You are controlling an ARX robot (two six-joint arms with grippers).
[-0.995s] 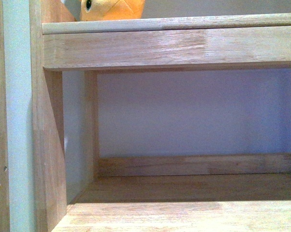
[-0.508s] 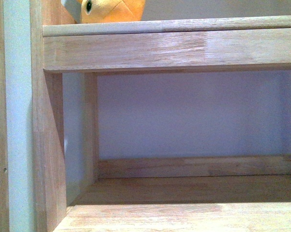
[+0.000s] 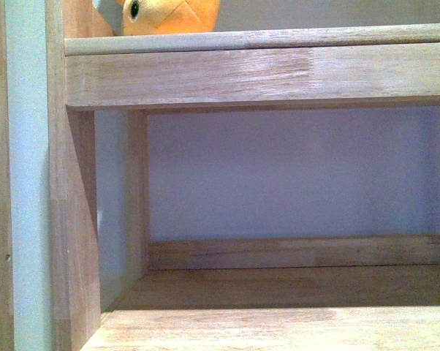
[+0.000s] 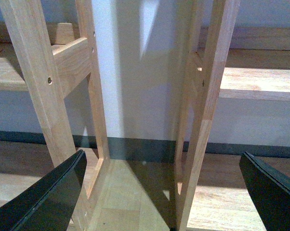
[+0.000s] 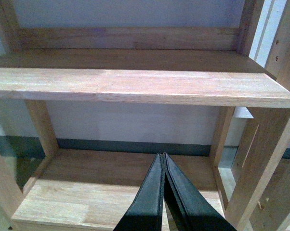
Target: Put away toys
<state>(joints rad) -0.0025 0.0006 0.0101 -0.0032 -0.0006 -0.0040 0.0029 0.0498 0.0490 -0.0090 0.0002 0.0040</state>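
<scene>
Black, tapered end effector fingers (image 5: 176, 202)

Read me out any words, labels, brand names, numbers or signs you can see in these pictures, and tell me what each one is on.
None: no view shows any readable text.
Plush toy: only an eye and orange-yellow fabric show, no tag or label.
Wooden shelves: bare wood grain and screw holes, no sticker or stamp.
Left gripper and right gripper: plain black fingers, no markings.
</scene>
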